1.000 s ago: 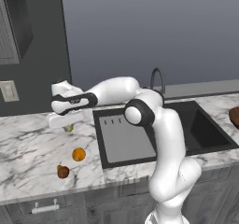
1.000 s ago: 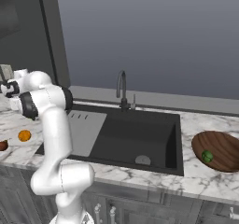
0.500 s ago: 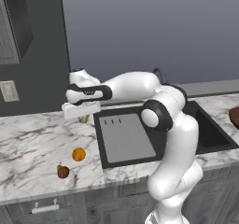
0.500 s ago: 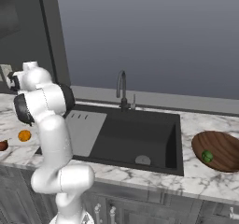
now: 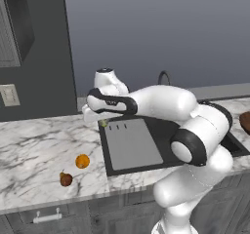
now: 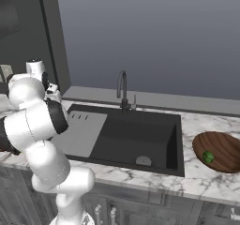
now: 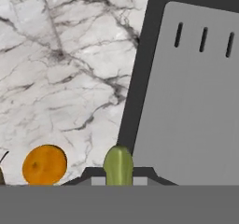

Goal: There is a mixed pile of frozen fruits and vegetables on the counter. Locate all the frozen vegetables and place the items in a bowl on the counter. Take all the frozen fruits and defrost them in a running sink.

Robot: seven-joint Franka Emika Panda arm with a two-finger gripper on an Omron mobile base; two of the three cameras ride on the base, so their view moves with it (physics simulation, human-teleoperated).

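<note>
The claw (image 5: 102, 122) was pressed shut on the pale yellow-green bit (image 7: 117, 165), holding it in the air over the back left corner of the sink (image 6: 136, 135), right at the edge where the grey drainboard (image 5: 133, 143) met the marble surface (image 5: 34, 150). In the hand view the bit stood upright between the dark tips, with the drainboard's three slots up to the right. The orange ball (image 5: 82, 161) lay on the surface left of the sink, and the brown stemmed fruit (image 5: 65, 179) sat near it, closer to the front edge; both were well apart from the claw. In the right base view the bowl (image 6: 220, 151) rested on the surface to the right of the sink, with the dark green ball (image 6: 208, 157) inside it near the front. The tap (image 6: 122, 90) stood at the back of the black basin. The white arm (image 5: 161, 104) stretched across the drainboard toward the wall.
</note>
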